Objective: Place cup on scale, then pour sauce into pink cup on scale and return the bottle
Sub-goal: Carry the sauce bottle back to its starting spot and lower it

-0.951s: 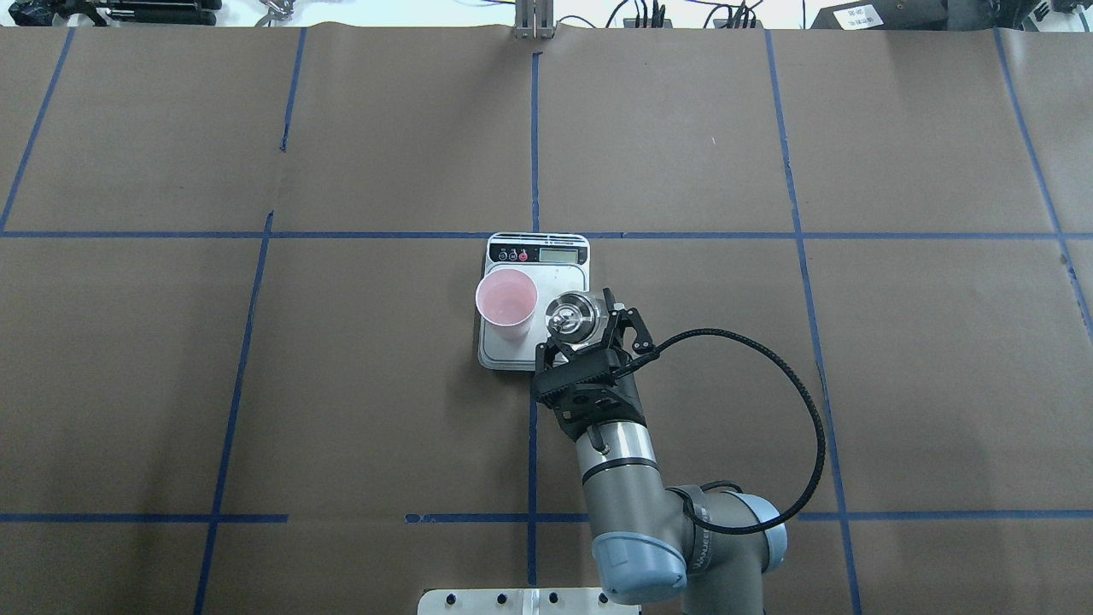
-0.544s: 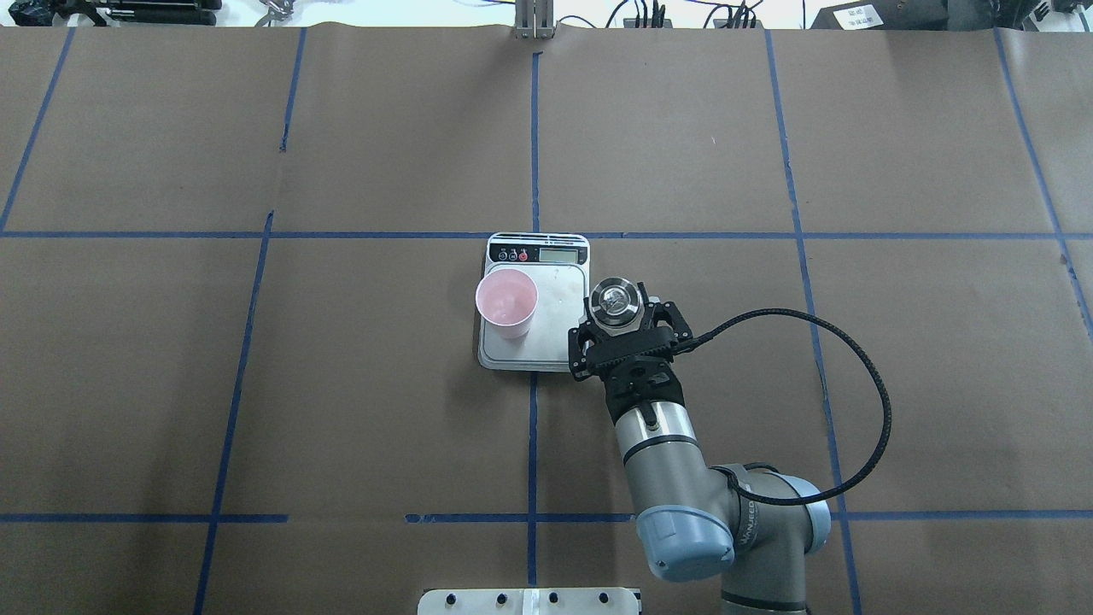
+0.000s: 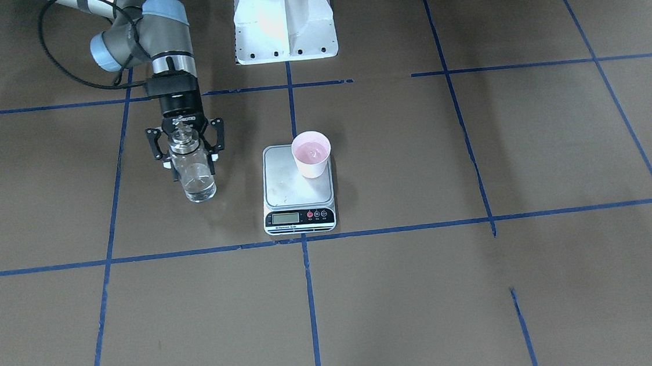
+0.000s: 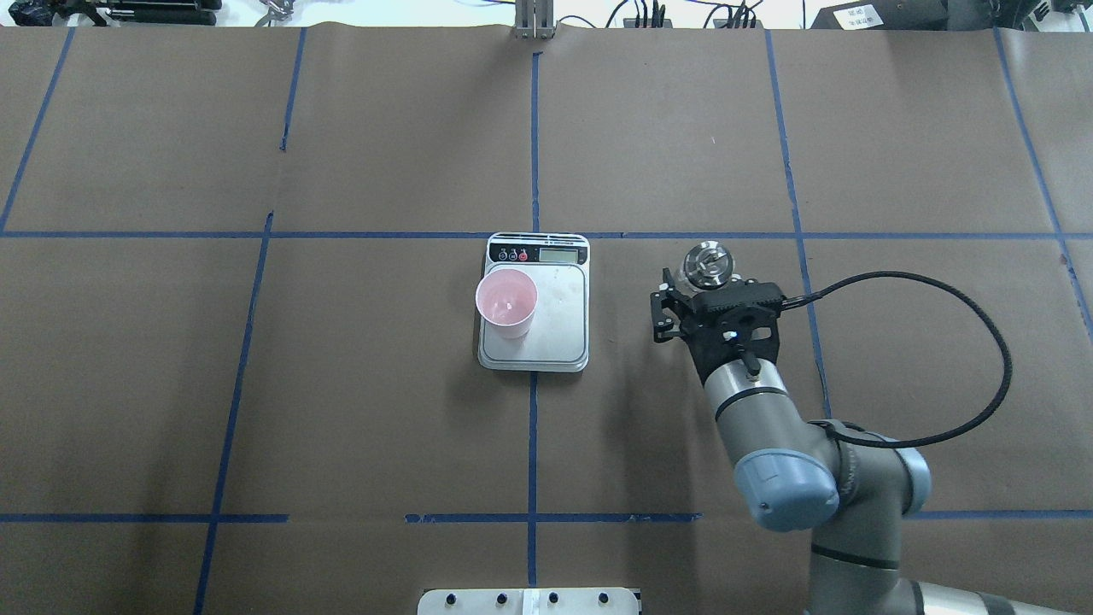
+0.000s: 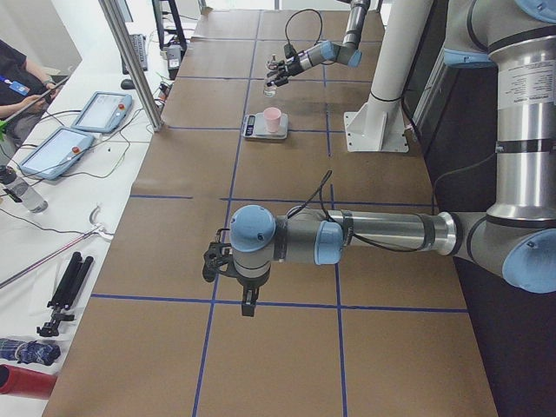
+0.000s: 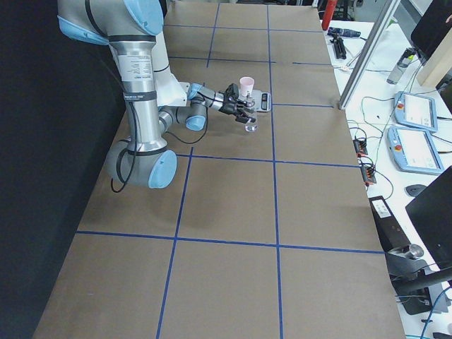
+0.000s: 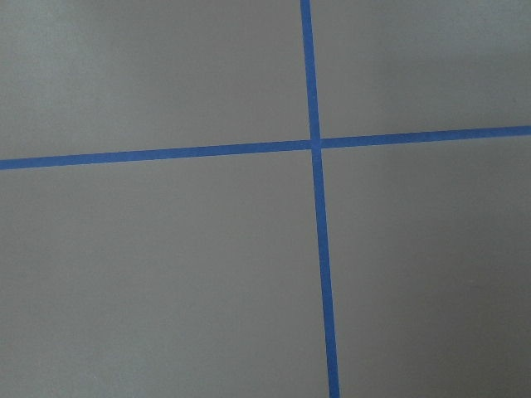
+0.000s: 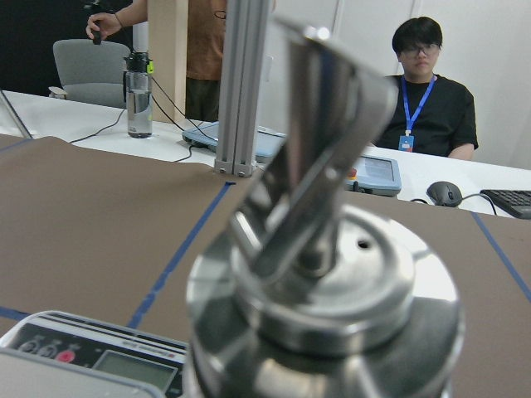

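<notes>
The pale pink cup (image 4: 506, 299) stands upright on the scale (image 4: 559, 337), on the platform's left part; it also shows in the front view (image 3: 311, 154) on the scale (image 3: 288, 189). My right gripper (image 4: 708, 284) is shut on the clear glass bottle (image 4: 707, 263), held upright to the right of the scale, well apart from it. The front view shows the bottle (image 3: 197, 180) with clear sauce low in it, hanging below the gripper (image 3: 187, 152). Its silver spout cap (image 8: 323, 274) fills the right wrist view. My left gripper (image 5: 212, 262) shows only in the exterior left view; it is open and empty.
The robot's white base (image 3: 285, 29) stands at the near table edge. Blue tape lines (image 7: 315, 145) grid the brown table. A seated operator (image 8: 431, 99), tablets (image 5: 52, 148) and a water bottle (image 8: 138, 95) are beyond the far edge.
My right arm has carried the bottle to the right, from over the scale's platform beside the cup to a spot clear of the scale. Cup and scale have not moved.
</notes>
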{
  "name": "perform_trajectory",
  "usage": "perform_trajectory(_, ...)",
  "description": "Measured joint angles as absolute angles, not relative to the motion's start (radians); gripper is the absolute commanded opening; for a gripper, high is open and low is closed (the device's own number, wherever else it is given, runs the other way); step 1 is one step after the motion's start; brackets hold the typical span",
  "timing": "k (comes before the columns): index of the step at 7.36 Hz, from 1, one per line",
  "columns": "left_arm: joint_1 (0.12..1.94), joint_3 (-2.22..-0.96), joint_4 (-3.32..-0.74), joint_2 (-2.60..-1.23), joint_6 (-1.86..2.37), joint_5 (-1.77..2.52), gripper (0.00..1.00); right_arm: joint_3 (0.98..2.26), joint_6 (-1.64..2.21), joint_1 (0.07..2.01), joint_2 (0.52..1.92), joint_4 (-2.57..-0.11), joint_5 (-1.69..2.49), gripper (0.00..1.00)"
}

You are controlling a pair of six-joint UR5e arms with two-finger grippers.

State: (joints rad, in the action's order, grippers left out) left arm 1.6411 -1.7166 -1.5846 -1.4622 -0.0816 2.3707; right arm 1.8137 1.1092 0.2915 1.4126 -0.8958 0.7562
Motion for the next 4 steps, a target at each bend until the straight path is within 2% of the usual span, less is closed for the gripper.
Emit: perform_trajectory(4,1.641,-1.717,-1.586,-1.462,-0.082,2.371,1.00,1.836,1.127,0.371,1.502,-0.897,0.937,0.00)
